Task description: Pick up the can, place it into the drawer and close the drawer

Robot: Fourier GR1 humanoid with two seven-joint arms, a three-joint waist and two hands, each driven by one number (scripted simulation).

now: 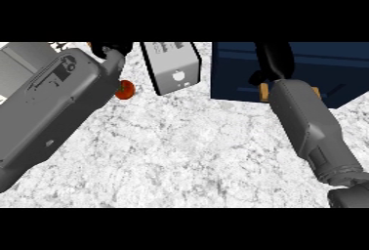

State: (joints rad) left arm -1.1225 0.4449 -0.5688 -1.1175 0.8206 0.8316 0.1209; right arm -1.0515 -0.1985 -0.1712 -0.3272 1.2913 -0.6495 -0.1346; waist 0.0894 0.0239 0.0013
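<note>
Fingers of the right hand stretch straight over the drawer, holding nothing. A red thing, can or not I cannot tell, lies well left, beside the left forearm.

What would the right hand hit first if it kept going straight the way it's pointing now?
Most likely the dark blue drawer unit: the right hand points away from the robot and overlaps it in this view. Whether it is touching it or above it, I cannot tell.

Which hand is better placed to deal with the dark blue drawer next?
Right: the right hand lies over the dark blue drawer; the left hand is at the top left, with the white box in between.
</note>
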